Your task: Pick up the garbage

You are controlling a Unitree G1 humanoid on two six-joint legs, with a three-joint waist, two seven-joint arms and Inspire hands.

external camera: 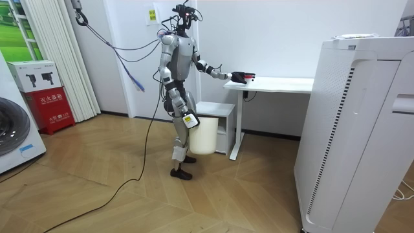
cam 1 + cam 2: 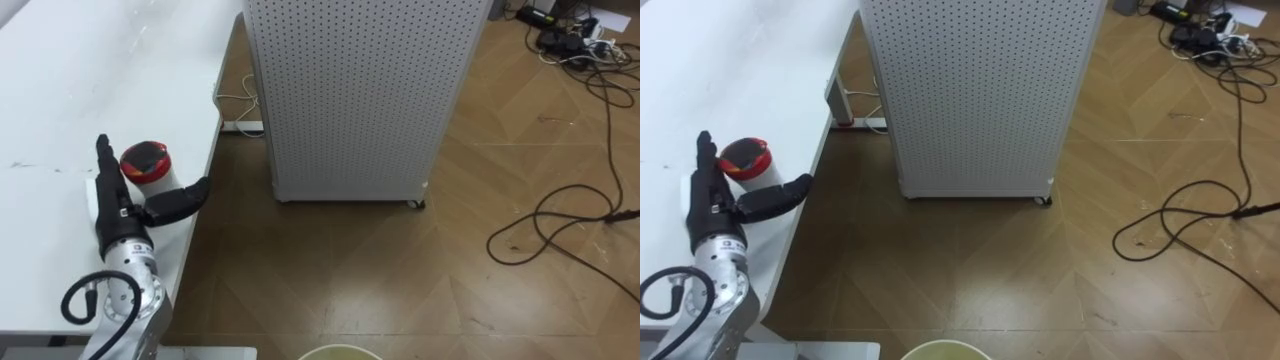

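Grasp not made yet: left hand (image 2: 114,208) lies open near tabletop's (image 2: 60,70) right edge, garbage (image 2: 145,162) between fingers and thumb. Suggest curling round it low and squarely before lifting.

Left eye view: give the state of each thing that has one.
Red-topped round container: upright on the white table, near its edge, ungripped.
Left hand: open, fingers straight beside the container, thumb spread.
Pale round bin: upright, held off the floor by the right hand.
Grey perforated cabinet: upright on castors.

Nothing legible — marks on the red box (image 1: 55,107) and wall sign (image 1: 153,14) are unreadable.
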